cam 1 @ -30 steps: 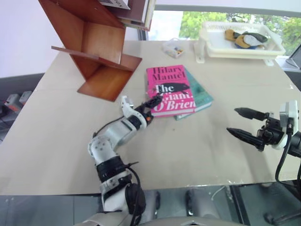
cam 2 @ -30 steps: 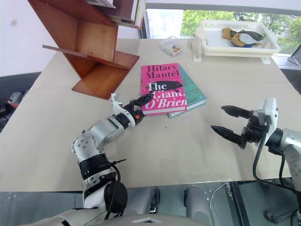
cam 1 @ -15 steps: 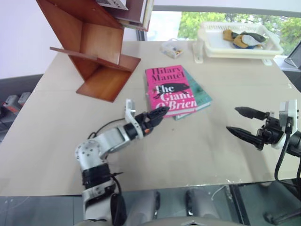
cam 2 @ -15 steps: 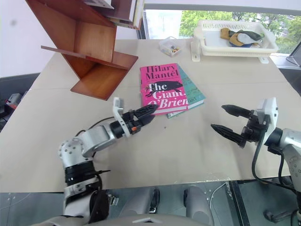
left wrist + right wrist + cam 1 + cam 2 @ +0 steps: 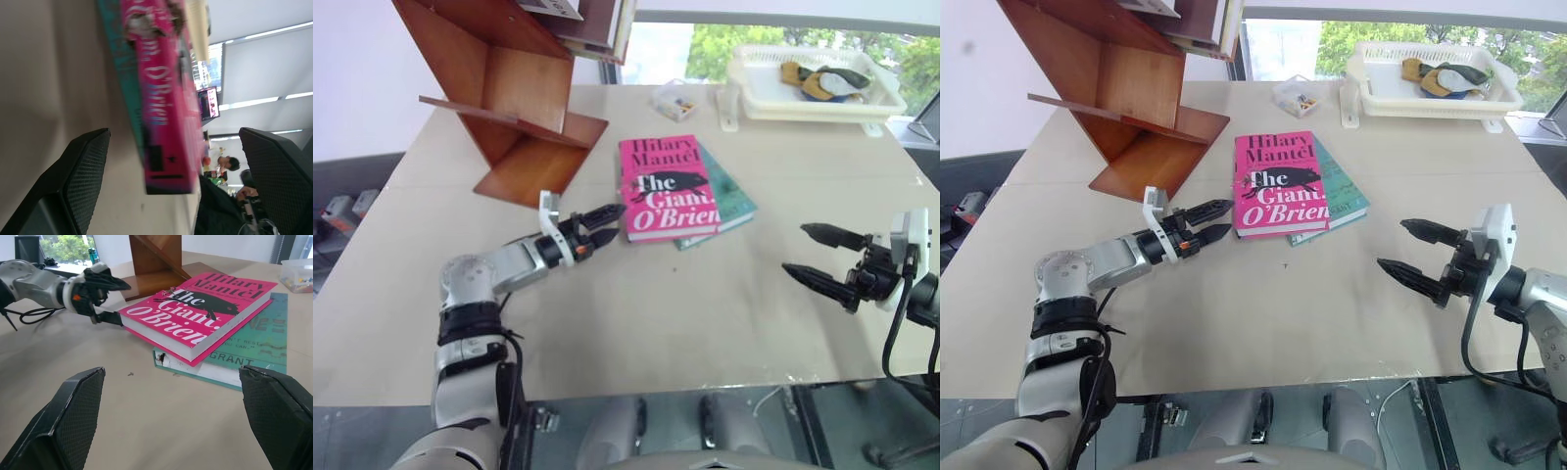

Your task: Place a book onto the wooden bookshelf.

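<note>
Left gripper (image 5: 604,221) backed off book (image 5: 668,186); 2 books stacked, 1 bookshelf (image 5: 509,93).

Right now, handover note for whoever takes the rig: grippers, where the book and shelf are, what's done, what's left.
Left gripper: open, holding nothing, level at the spine-side corner of the pink book, one finger above the cover edge and one below.
Right gripper: open, holding nothing, hovering over the table off to the right of the books.
The pink book lies flat on top of the teal-green book, mid-table.
Wooden bookshelf stands at the far left of the table, already holding other books in its top compartment.
Done: left gripper lined up on the book.
Left: close on it, lift, carry to the shelf, release.
</note>
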Available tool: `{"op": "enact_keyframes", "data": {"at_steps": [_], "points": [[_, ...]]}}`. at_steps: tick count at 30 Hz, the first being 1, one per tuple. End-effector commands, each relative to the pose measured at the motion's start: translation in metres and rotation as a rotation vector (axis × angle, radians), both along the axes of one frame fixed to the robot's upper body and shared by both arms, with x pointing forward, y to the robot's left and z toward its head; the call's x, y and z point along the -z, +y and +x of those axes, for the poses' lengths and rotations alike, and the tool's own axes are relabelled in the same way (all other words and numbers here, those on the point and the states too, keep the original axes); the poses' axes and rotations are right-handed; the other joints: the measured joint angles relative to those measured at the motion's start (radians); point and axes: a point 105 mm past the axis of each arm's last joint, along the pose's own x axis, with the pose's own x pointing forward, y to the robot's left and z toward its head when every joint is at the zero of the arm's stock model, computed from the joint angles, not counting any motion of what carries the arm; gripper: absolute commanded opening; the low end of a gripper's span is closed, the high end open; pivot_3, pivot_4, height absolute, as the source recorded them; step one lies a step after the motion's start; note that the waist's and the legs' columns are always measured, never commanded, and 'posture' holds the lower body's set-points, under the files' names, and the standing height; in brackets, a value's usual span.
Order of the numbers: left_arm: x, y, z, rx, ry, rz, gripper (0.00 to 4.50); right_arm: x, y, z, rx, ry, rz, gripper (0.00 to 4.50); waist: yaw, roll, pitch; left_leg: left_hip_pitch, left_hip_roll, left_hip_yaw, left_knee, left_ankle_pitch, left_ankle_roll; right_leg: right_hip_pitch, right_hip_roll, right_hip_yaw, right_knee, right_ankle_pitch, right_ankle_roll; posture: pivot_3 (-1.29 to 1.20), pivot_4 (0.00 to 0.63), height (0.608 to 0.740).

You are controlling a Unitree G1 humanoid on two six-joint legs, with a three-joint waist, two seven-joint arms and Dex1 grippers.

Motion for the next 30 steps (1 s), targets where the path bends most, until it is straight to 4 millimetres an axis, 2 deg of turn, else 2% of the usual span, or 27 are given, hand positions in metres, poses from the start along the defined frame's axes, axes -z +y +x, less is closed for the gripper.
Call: {"op": "enact_keyframes", "data": {"at_steps": [1,6,14,17,20,21,22,25,30], "points": [[-0.011,0.004,0.023,-0.043,-0.045,-0.011,4.47,-0.012,0.000,-0.004,0.003,-0.046,-0.016,4.50,0.001,0.000,0.000,0.000,0.000,0.000,0.000,0.000,0.000,0.000,0.000,0.000,0.000,0.000,0.000,0.00,0.150,0.740],[-0.019,-0.006,0.050,-0.088,-0.066,-0.034,4.47,-0.012,0.000,-0.003,0.002,-0.045,-0.020,4.50,0.001,-0.001,0.000,0.000,0.000,0.000,0.000,0.000,0.000,0.000,0.000,-0.001,0.000,0.000,0.000,0.00,0.150,0.740],[-0.010,-0.030,0.057,-0.026,-0.070,-0.005,4.47,-0.011,-0.001,-0.004,0.006,-0.042,-0.024,4.50,-0.002,-0.001,0.000,-0.002,0.000,0.000,0.000,0.000,0.001,0.000,0.000,-0.001,-0.001,0.000,0.000,0.00,0.150,0.740],[-0.013,-0.035,0.055,0.011,-0.083,-0.029,3.65,-0.011,-0.001,-0.005,0.007,-0.037,-0.026,4.50,-0.002,-0.001,0.000,-0.002,0.000,0.000,0.000,0.000,0.001,0.000,0.000,-0.001,0.000,0.000,0.000,0.00,0.150,0.740],[-0.013,-0.035,0.052,0.029,-0.087,-0.051,2.20,-0.009,0.000,-0.005,0.006,-0.032,-0.033,4.50,-0.002,-0.001,0.001,-0.002,0.000,0.000,0.000,0.000,0.001,0.000,0.000,-0.001,0.000,0.000,0.000,0.00,0.150,0.740],[-0.013,-0.035,0.052,0.029,-0.084,-0.051,1.85,-0.009,0.000,-0.005,0.006,-0.032,-0.034,4.50,-0.002,-0.001,0.001,-0.002,0.000,0.000,0.000,0.000,0.001,0.000,0.000,-0.001,0.000,0.000,0.000,0.00,0.150,0.740],[-0.013,-0.035,0.051,0.031,-0.075,-0.064,1.26,-0.009,0.000,-0.005,0.006,-0.032,-0.033,4.50,-0.002,-0.001,0.000,-0.002,0.000,0.000,0.000,0.000,0.001,0.000,0.000,-0.001,0.000,0.000,0.000,0.00,0.150,0.740],[-0.012,-0.039,0.044,0.065,-0.043,-0.123,0.10,-0.008,-0.001,-0.006,0.010,-0.030,-0.035,4.50,-0.001,-0.001,0.000,-0.002,0.000,0.000,0.000,0.000,0.001,0.000,0.000,-0.001,0.000,0.000,0.000,0.00,0.150,0.740],[-0.020,-0.048,0.022,0.118,-0.033,-0.244,0.03,-0.005,-0.003,-0.008,0.017,-0.021,-0.034,4.50,-0.002,-0.001,0.000,-0.002,0.001,-0.001,0.000,0.000,0.001,-0.001,-0.002,0.000,0.001,0.000,0.000,0.00,0.150,0.740]]}}
